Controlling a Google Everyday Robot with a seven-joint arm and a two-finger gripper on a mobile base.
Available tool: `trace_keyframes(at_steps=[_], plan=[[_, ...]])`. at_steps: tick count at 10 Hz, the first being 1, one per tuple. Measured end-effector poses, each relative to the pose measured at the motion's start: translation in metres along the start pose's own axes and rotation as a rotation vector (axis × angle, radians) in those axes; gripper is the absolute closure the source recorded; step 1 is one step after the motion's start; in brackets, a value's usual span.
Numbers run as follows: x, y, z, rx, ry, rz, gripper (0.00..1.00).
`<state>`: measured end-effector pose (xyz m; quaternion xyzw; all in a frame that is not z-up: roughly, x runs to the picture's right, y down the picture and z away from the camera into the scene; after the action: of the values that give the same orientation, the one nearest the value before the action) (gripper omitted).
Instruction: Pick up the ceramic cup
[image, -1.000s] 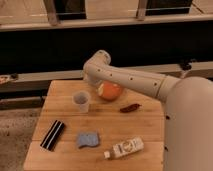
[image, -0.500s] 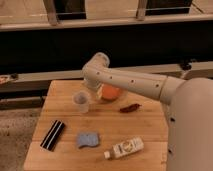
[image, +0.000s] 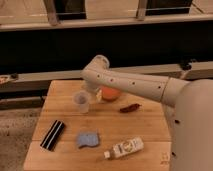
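My arm reaches out across the wooden table, elbow end over its far edge. My gripper hangs just beside the ceramic cup, on the side toward the orange bowl; it's mostly hidden under the arm. The cup stands upright on the table, just left of the bowl w/ the gripper between them. Rest, relative to the cup: dark red chili pepper to the right past the bowl; black rectangular object nearer the cam & left; blue sponge nearer, below the cup; white bottle lying on its side nearer & right.
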<state>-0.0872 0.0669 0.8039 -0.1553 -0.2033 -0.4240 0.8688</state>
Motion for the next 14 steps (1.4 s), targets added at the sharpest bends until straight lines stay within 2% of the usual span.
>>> trace_keyframes(at_steps=[7, 14], plan=[[-0.027, 0.004, 0.006, -0.005, -0.044, 0.001, 0.20], [-0.034, 0.006, 0.010, -0.018, -0.060, 0.019, 0.20]])
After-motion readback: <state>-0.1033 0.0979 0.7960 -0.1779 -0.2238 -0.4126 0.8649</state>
